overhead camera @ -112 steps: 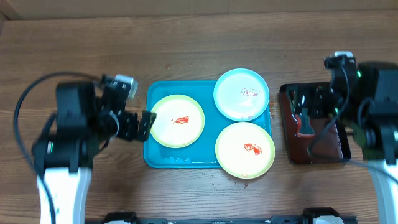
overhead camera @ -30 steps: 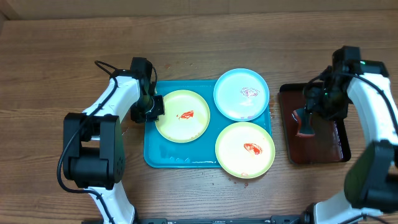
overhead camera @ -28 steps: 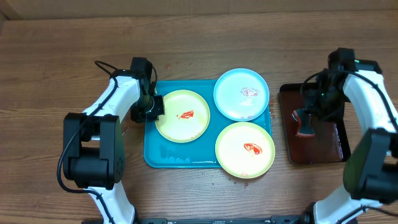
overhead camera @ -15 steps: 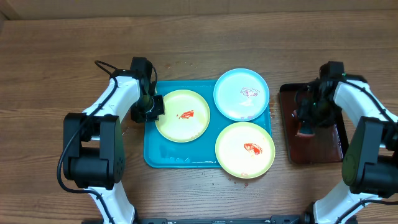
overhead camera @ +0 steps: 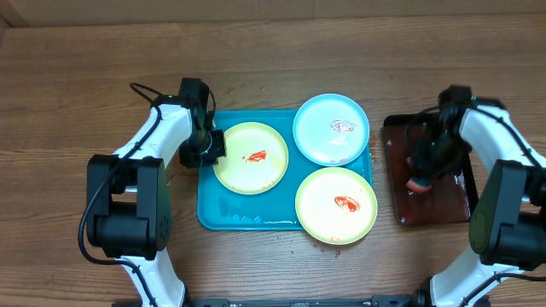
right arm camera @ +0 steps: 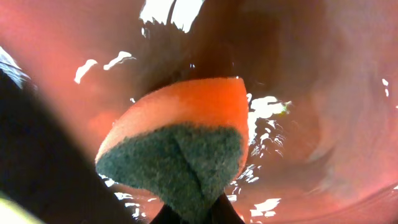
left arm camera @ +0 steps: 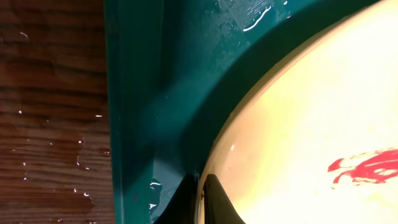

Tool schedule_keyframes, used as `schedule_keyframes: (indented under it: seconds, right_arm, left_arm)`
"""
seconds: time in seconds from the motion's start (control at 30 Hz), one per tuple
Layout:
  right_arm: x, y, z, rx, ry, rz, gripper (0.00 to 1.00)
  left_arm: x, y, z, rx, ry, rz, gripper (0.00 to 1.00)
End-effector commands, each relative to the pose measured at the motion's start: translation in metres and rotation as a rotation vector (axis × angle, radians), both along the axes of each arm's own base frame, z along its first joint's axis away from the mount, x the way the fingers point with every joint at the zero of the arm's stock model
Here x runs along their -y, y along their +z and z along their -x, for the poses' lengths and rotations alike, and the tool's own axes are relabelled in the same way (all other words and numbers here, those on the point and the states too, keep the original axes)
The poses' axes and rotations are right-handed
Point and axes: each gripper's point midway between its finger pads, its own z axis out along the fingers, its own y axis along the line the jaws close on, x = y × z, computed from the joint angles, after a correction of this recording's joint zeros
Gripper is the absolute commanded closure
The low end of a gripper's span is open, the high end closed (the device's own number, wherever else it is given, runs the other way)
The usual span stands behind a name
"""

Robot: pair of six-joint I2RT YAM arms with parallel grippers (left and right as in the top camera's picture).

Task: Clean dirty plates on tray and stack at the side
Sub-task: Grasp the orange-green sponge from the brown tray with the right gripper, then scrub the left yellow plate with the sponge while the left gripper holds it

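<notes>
Right gripper (overhead camera: pixel 424 167), clamped on sponge (right arm camera: pixel 177 146), should lift clear, then wipe leftward plate (overhead camera: pixel 250 159) whose rim left gripper (overhead camera: pixel 208 147) pinches.

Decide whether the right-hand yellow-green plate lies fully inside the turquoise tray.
Not fully inside. The yellow-green plate sits on the tray, but its near rim overhangs the tray's front edge.

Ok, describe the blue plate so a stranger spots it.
Find the big turquoise tray. Look at its far right corner, nearest the dark red tray. That plate alone has a light blue rim; the other two plates are yellow-green.
</notes>
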Motion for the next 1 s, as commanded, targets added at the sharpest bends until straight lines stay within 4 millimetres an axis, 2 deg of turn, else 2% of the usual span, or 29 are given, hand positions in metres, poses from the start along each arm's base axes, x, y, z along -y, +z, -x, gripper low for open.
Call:
schedule_keyframes:
  seconds: [0.0,0.17,0.27,0.37,0.47,0.63,0.67,0.7,0.8,0.97]
  right_arm:
    - [-0.002,0.041,-0.035,0.101,-0.013,-0.017,0.96]
    - [-0.017,0.086,-0.051,0.157,-0.007,-0.092,0.96]
    - [-0.032,0.098,-0.056,0.180,0.033,-0.114,0.96]
    - [-0.069,0.108,-0.061,0.209,0.102,-0.203,0.96]
    - [-0.120,0.123,-0.065,0.250,0.203,-0.300,0.96]
    - [-0.199,0.138,-0.072,0.336,0.308,-0.340,0.96]
    - [-0.225,0.138,-0.074,0.362,0.326,-0.346,0.96]
    - [-0.243,0.134,-0.075,0.372,0.332,-0.346,0.96]
    - [-0.279,0.121,-0.074,0.374,0.344,-0.356,0.96]
    - [-0.325,0.075,-0.070,0.325,0.354,-0.339,0.96]
  left_arm:
    - [-0.003,-0.015,0.001,-0.024,0.001,-0.025,0.96]
    - [-0.002,-0.015,0.000,-0.017,0.001,-0.025,0.96]
    - [-0.002,-0.015,-0.001,-0.016,-0.001,-0.024,0.96]
    - [-0.002,-0.015,-0.001,-0.013,-0.028,-0.023,0.96]
    - [-0.002,-0.015,0.000,-0.012,-0.048,-0.022,0.96]
    - [-0.002,-0.015,0.000,-0.010,-0.070,-0.021,0.96]
    - [-0.002,-0.015,0.000,-0.009,-0.070,-0.022,0.96]
    - [-0.002,-0.015,0.000,-0.009,-0.070,-0.022,0.96]
    - [-0.002,-0.015,0.000,-0.010,-0.070,-0.021,0.96]
    - [-0.002,-0.015,-0.001,-0.007,-0.069,-0.021,0.96]
